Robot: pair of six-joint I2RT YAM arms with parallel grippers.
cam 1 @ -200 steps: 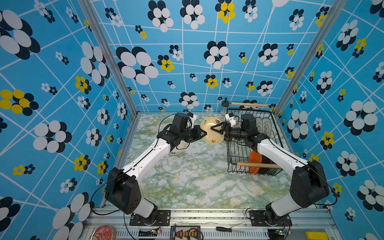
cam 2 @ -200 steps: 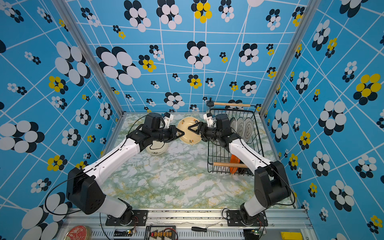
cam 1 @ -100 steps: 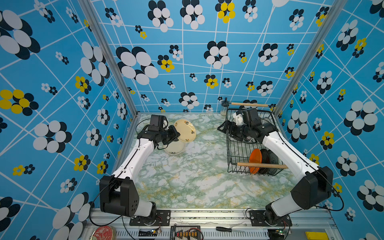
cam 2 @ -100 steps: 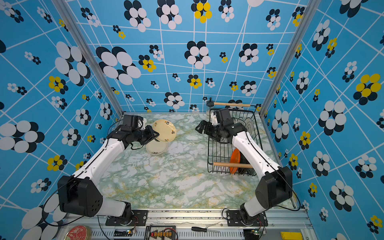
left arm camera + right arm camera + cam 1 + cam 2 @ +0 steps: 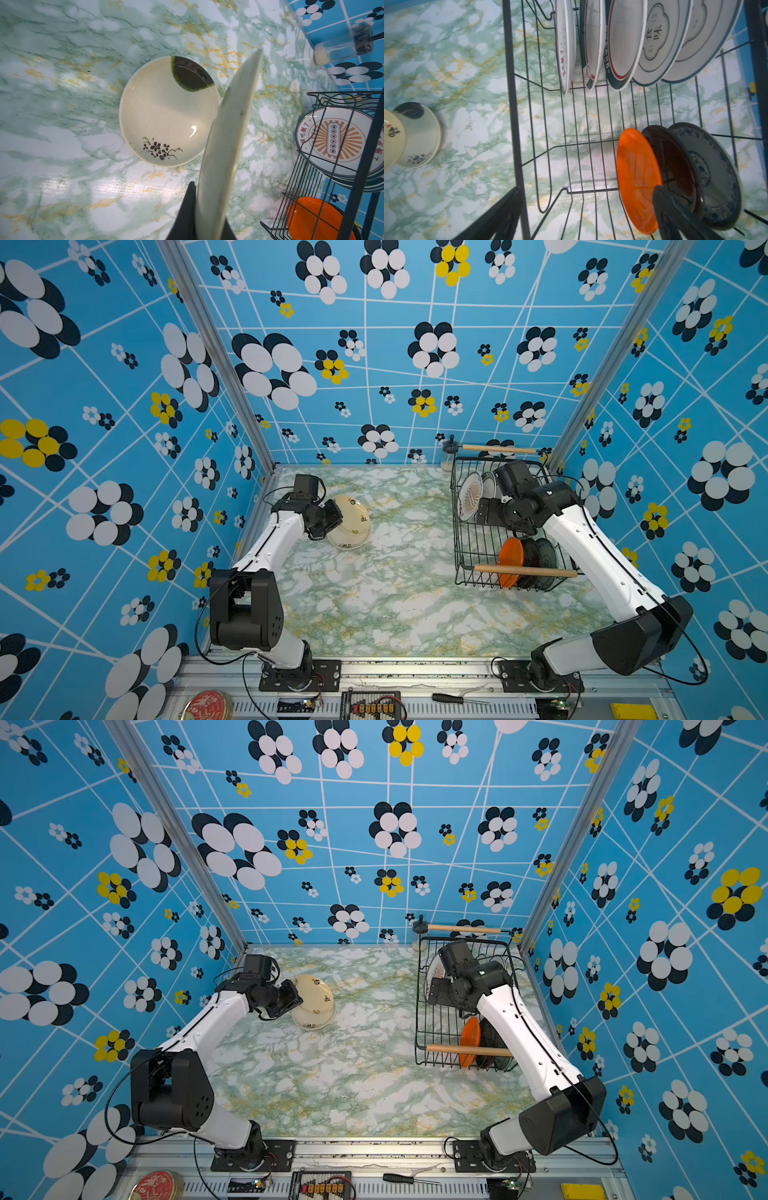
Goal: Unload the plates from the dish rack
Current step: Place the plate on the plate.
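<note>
Two are out of the rack (image 5: pixel 461 556) — flowered plate (image 5: pixel 348 541) on the bench (image 5: pixel 395 593), cream plate (image 5: pixel 354 512) pinched tilted over it by the left hand (image 5: pixel 334 517), needing lowering. Right hand (image 5: pixel 586 191) gapes wide above the rack — orange plate (image 5: pixel 637 178) next, likely.

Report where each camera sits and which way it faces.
Top views: high above the bases, facing down toward the back wall; both arms, rack.
Left wrist: faces down past the left gripper, shut on a cream plate, above a second plate.
Right wrist: above the rack, facing down into it; open right gripper shows.
Shared: both wrist views catch the orange plate.
</note>
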